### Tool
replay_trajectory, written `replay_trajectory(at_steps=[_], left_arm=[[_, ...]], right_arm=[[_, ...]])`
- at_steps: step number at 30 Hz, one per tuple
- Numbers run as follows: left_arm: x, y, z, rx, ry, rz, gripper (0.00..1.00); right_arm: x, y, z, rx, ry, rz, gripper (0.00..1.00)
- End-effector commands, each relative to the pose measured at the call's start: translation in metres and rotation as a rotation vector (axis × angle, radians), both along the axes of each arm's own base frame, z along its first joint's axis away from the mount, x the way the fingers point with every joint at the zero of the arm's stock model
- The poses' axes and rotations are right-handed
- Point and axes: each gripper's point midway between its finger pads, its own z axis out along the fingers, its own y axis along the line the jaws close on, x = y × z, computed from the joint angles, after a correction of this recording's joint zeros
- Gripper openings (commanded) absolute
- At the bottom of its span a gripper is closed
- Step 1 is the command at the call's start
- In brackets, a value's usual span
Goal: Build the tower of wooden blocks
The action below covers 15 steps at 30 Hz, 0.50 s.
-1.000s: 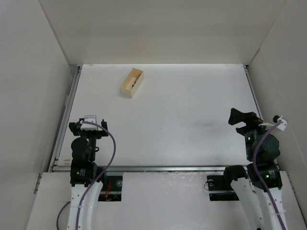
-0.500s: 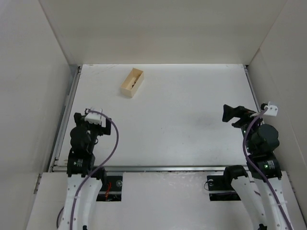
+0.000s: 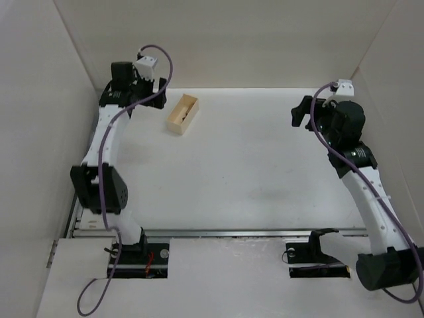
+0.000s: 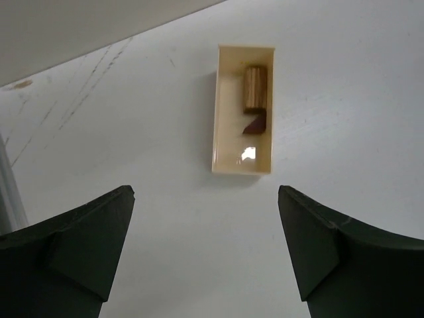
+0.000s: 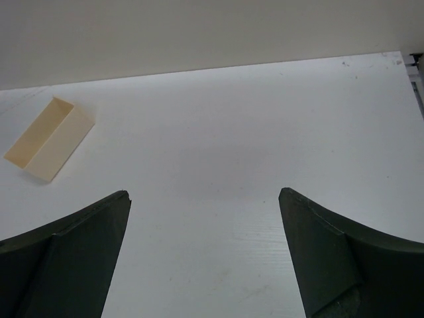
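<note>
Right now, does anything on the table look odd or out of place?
Both blocks lie inside the pale box: the tan block, and the dark block tipped askew right beside it. Nothing looks damaged.

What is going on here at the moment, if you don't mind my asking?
Neither arm is holding anything yet. The left gripper hovers open near a pale wooden oblong box at the far left of the table. A light tan block and a dark reddish-brown block lie inside it, not stacked. The right gripper is open too, above bare table on the far right.
</note>
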Motion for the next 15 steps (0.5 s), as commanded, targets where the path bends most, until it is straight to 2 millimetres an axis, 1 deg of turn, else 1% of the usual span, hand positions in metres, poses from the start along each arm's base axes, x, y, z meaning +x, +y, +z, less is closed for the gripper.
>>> replay_trajectory(at_steps=[1,2,3,4,5,6,7,8,9,11,12,13,14,15], left_arm=[[0.028,-0.034,-0.004,-0.096,0.085,-0.094,0.87],[0.048,-0.037,-0.037,-0.085,0.142,-0.086,0.83],[0.061,-0.042,-0.041,-0.079,0.134,-0.088,0.79],[0.07,-0.048,-0.045,-0.071,0.131,-0.092,0.75],[0.085,-0.05,-0.032,-0.073,0.086,-0.094,0.69],[0.097,-0.056,-0.057,-0.06,0.121,-0.091,0.65],[0.101,-0.059,-0.064,-0.043,0.128,-0.095,0.62],[0.109,-0.06,-0.064,-0.043,0.113,-0.095,0.6],[0.114,-0.058,-0.079,-0.035,0.132,-0.085,0.49],[0.123,-0.057,-0.085,-0.043,0.12,-0.056,0.39],[0.125,-0.056,-0.093,-0.043,0.129,-0.042,0.39],[0.127,-0.056,-0.107,-0.021,0.145,-0.023,0.39],[0.131,-0.052,-0.111,-0.006,0.14,-0.002,0.4],[0.131,-0.053,-0.116,0.018,0.144,0.004,0.4]], right_arm=[[0.017,0.008,0.031,0.029,-0.09,0.025,1.0],[0.025,0.013,0.029,0.041,-0.093,0.041,1.0],[0.029,0.015,0.031,0.055,-0.099,0.048,1.0],[0.031,0.019,0.027,0.056,-0.087,0.065,1.0],[0.037,0.022,0.022,0.065,-0.077,0.072,1.0],[0.04,0.022,0.023,0.065,-0.077,0.073,1.0],[0.042,0.025,0.021,0.075,-0.074,0.082,1.0],[0.045,0.025,0.017,0.074,-0.063,0.081,1.0],[0.05,0.026,0.009,0.072,-0.044,0.081,1.0],[0.053,0.028,0.002,0.072,-0.025,0.091,1.0],[0.056,0.03,-0.004,0.072,-0.01,0.101,1.0],[0.055,0.032,-0.004,0.074,-0.01,0.111,1.0],[0.058,0.033,-0.008,0.073,0.001,0.111,1.0],[0.06,0.036,-0.013,0.075,0.014,0.126,1.0]])
